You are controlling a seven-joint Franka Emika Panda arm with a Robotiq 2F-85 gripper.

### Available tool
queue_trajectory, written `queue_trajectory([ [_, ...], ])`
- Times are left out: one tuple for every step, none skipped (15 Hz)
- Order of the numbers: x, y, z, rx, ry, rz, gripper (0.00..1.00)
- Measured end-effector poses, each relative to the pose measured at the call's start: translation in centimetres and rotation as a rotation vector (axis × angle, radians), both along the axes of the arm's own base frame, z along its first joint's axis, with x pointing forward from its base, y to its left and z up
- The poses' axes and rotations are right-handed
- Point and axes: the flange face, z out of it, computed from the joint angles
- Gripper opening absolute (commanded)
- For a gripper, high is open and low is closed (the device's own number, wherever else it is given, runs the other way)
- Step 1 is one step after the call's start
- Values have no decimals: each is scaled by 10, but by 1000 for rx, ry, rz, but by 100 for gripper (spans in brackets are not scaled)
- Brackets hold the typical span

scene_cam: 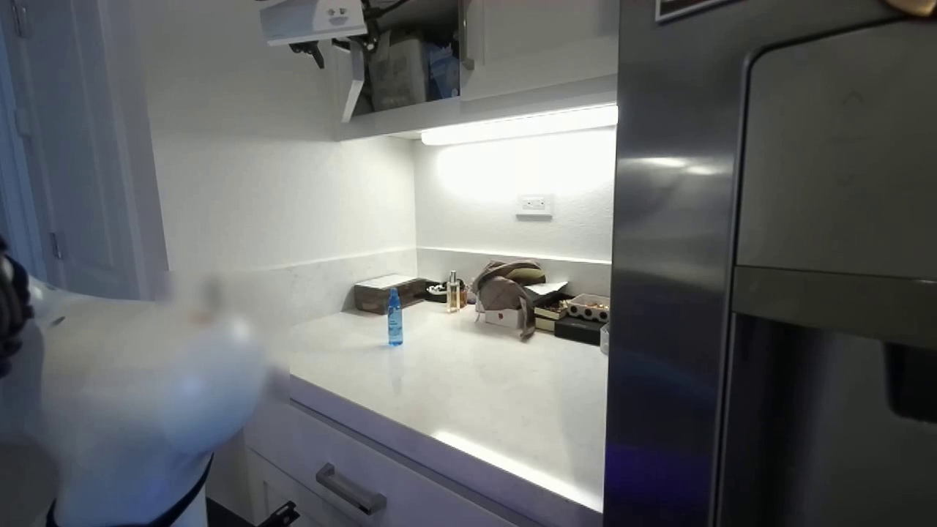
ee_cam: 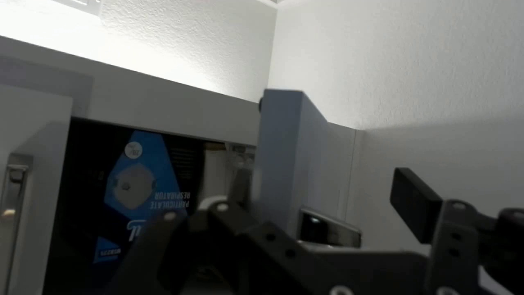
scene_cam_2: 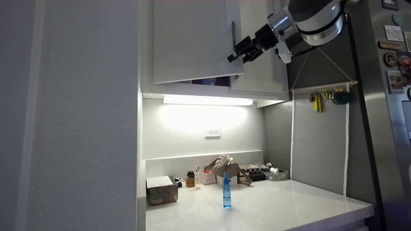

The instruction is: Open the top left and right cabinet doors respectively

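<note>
The left cabinet door (scene_cam_2: 192,41) is a flat white panel standing partly open. Its edge (ee_cam: 280,151) and bar handle (ee_cam: 329,229) show in the wrist view, which stands upside down. Its lower end (scene_cam: 354,91) shows in an exterior view. The right cabinet door (scene_cam_2: 257,48) is shut; it also shows in an exterior view (scene_cam: 545,47) and the wrist view (ee_cam: 32,123). My gripper (scene_cam_2: 239,58) is open at the left door's free edge. In the wrist view my gripper (ee_cam: 327,196) has one finger on the inner side and one apart from the outer face.
Boxes, including a blue respirator box (ee_cam: 135,184), stand inside the cabinet. The side wall (ee_cam: 430,73) is close to the left door. Below is a counter (scene_cam_2: 273,205) with a blue spray bottle (scene_cam_2: 226,194) and a bag (scene_cam_2: 221,165). A steel fridge (scene_cam: 677,293) stands beside it.
</note>
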Motion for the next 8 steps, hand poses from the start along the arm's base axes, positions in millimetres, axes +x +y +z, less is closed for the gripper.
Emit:
queue_trajectory([
  [-3,7,2,-11,-4,-5,49],
  [-6,14,3,-21,-7,-10,41],
  [-8,21,3,-37,-4,-13,34],
  [-11,27,3,-56,4,-12,27],
  [-15,34,2,-83,22,-7,19],
  [-18,38,2,-106,43,-3,12],
  [-21,42,1,-132,71,6,5],
  [-25,46,3,-139,90,14,32],
])
